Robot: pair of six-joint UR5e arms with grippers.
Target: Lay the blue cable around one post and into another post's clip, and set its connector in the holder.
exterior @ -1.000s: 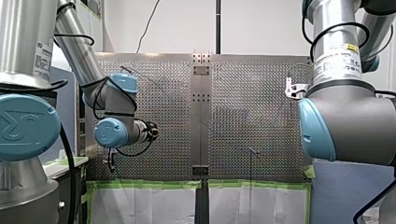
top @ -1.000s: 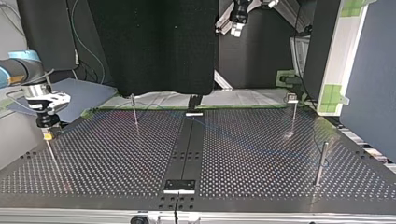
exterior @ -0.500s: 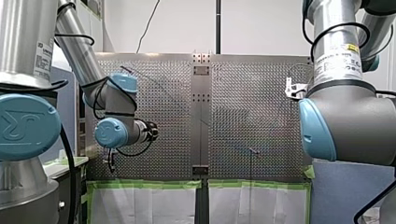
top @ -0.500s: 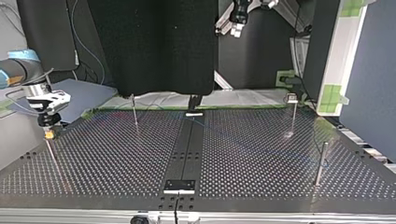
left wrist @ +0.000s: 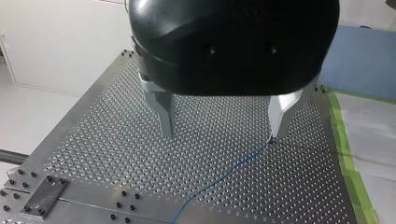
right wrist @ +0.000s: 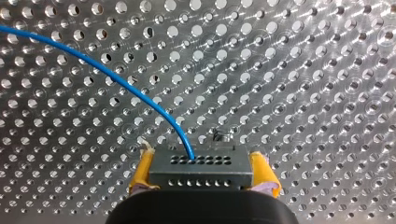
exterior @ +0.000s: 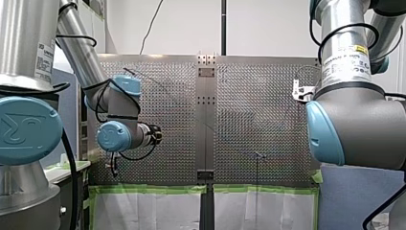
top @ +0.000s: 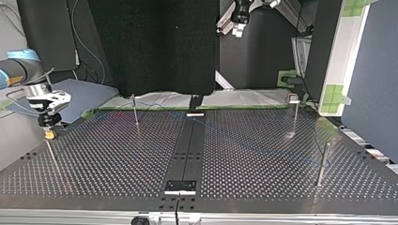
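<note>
Blue cable point(right wrist: 116, 81) trails from connector point(right wrist: 201, 161) clamped in right gripper point(right wrist: 203, 167); left gripper point(left wrist: 222, 132) spread wide, empty. Risk: slack snagging post point(top: 322, 164), twisting connector.

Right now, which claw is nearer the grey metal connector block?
Right. My right claw clamps the grey metal connector block between its yellow pads; my left claw hangs open elsewhere, over the blue cable.

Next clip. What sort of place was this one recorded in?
Most likely a robotics lab test cell. My left arm and my right arm flank a perforated table fitted with thin posts, and my right end effector grips a cable connector.
</note>
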